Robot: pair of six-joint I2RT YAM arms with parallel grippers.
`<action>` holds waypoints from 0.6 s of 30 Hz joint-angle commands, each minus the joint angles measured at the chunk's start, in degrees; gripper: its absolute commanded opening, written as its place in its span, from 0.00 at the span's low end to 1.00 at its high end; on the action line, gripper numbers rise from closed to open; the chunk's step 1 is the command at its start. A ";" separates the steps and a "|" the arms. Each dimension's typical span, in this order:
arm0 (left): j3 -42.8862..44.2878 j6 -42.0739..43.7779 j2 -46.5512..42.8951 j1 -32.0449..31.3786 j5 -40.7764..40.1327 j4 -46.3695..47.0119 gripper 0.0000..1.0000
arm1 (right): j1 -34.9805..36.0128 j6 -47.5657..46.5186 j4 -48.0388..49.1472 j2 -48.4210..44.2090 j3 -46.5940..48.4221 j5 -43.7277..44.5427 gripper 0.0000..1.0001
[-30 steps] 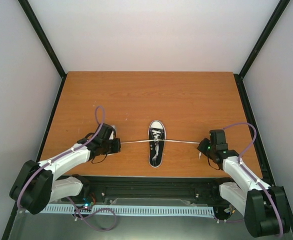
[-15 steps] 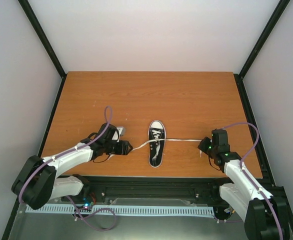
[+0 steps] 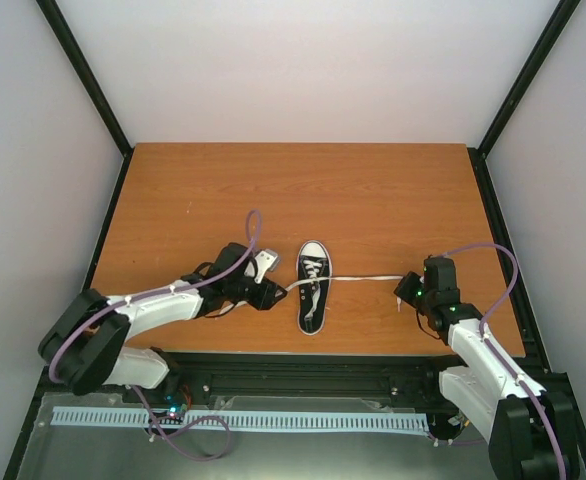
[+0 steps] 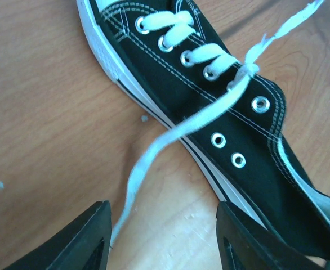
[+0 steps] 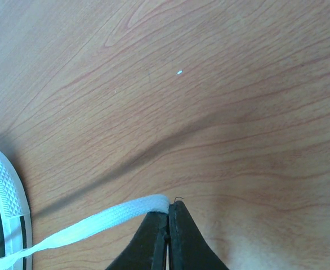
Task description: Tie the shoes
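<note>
The small black sneaker [image 3: 313, 285] with a white toe cap lies mid-table near the front, toe pointing away. In the left wrist view the shoe [image 4: 232, 95] shows its eyelets and a single crossing of the white laces. The left lace [image 4: 170, 132] trails slack across the wood toward my left gripper [image 4: 164, 211], which is open, with the lace lying loose by its left finger. From above, the left gripper [image 3: 273, 293] sits just left of the shoe. My right gripper [image 5: 169, 205] is shut on the tip of the right lace [image 5: 97, 222], which runs taut from the shoe to that gripper [image 3: 405, 290].
The wooden table [image 3: 303, 190] is bounded by white walls and black frame posts at its left and right edges. The shoe and both grippers are close to the table's near edge. A tiny white fleck [image 5: 179, 72] lies on the wood.
My left gripper opened and let go of the left lace, then moved right to the shoe's side. That lace went slack. The right gripper kept its hold and barely moved.
</note>
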 commanded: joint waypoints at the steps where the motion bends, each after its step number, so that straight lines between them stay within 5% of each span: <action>1: 1.49 7.07 5.29 -0.34 -0.27 11.21 0.52 | -0.44 0.31 1.40 0.08 0.28 -0.56 0.03; 8: 5.09 9.73 15.70 -1.36 0.19 13.49 0.46 | -0.42 0.60 2.37 0.82 0.04 -0.61 0.03; 18: 5.47 9.26 18.69 -1.49 -0.96 15.84 0.43 | -0.44 0.21 3.41 1.38 -0.23 -0.74 0.03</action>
